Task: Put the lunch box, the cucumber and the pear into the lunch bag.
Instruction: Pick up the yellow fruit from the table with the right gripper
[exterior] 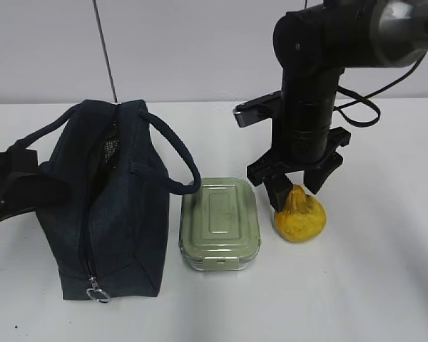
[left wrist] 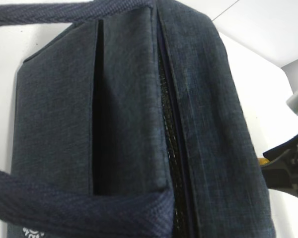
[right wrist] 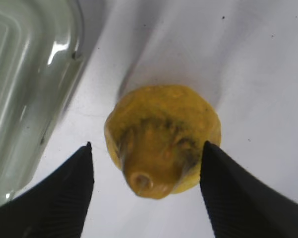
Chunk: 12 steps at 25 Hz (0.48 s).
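White table (exterior: pixel 385 285): right gripper (exterior: pixel 294 187) open astride pear (exterior: pixel 299 217); no writing legible.

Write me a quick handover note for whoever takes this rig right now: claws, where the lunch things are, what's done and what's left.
Right claw: open, fingers either side of the pear, not yet closed on it.
Left claw: at the left edge of the high view; its camera looks down on the lunch bag.
Lunch bag stands on the left of the table, zipper at least partly open.
Lunch box sits on the table between bag and pear.
Cucumber: not visible in any view.
Done: nothing confirmed packed.
Left: grasp and bag the pear, bag the lunch box, locate the cucumber.
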Tool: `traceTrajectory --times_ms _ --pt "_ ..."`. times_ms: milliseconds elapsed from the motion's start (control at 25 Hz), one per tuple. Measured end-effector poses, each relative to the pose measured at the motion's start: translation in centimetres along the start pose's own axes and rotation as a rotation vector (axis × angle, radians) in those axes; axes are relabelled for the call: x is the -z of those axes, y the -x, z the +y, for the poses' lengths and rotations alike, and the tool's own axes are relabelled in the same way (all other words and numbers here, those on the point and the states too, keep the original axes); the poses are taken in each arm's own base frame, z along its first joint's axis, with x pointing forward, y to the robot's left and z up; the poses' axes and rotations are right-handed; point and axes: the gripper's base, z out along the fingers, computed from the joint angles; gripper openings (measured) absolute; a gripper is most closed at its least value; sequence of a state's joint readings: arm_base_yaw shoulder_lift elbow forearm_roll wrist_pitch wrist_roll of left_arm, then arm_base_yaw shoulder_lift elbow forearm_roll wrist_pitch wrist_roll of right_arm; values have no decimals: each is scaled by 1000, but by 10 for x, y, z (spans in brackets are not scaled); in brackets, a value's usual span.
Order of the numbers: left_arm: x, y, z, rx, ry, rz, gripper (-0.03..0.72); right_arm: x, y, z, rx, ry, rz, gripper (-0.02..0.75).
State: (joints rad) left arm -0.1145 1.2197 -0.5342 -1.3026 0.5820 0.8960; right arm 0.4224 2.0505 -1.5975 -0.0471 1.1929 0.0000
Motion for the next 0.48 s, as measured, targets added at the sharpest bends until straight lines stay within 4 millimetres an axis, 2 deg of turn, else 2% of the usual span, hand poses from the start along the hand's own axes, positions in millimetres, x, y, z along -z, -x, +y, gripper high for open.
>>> traceTrajectory --times_ms 240,480 --pt "0 -1 -1 0 -7 6 -19 -11 8 -4 21 -48 12 410" --pt "0 -1 -1 0 -10 8 -19 -12 9 -5 24 -57 8 314"
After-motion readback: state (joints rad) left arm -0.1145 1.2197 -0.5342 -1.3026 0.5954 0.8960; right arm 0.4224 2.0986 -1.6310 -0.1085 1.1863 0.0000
